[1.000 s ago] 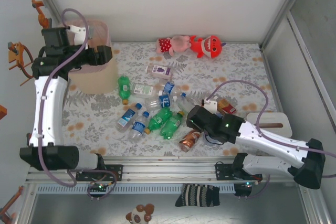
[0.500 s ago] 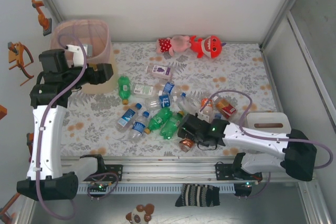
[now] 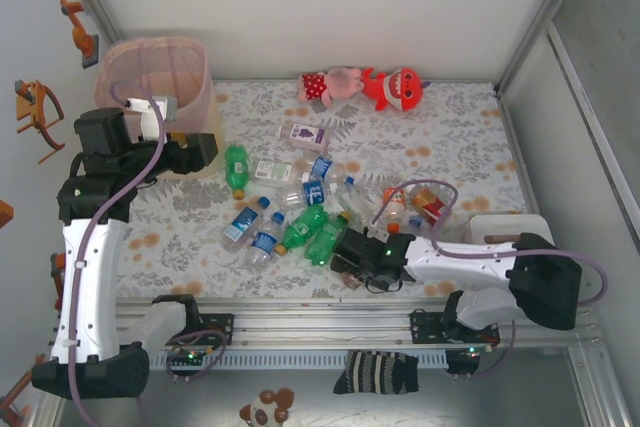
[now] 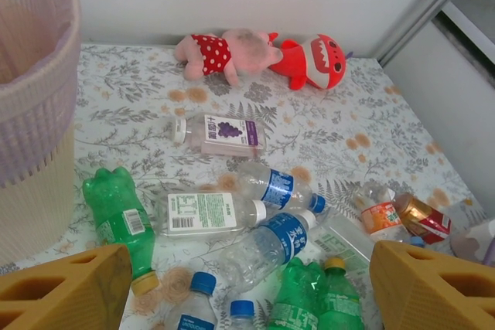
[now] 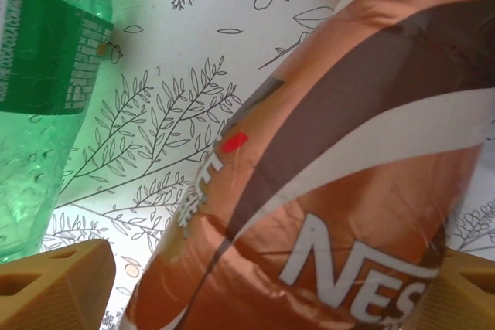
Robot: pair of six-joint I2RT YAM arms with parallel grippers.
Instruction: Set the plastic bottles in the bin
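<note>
Though low at the near edge of the flowered table (image 3: 470,137), not clamped on anything: right gripper (image 5: 255,287) with jaws wide apart, one yellow finger at each side of the brown bottle (image 5: 332,175). Lying on its side between them, very close to the lens, white letters on the label. Cannot tell whether touching the fingers or not. Just to the left of it, part of a green bottle (image 5: 39,75), also lying flat.

Left gripper (image 4: 247,299) just beside the bin (image 3: 205,77), at its near side, jaws apart too, holding nothing, facing out over the table. Bin upright in the far left corner, pink mesh above, beige below.

Rest of the plastic bottles (image 3: 312,190) scattered flat around the middle of the table, apart from the bin: clear ones with blue labels, several green ones, a purple-labelled bottle (image 4: 224,133) nearer the far wall, a red-labelled bottle (image 4: 421,218) more to the right. Two plush toys (image 3: 362,85) against the far wall.
</note>
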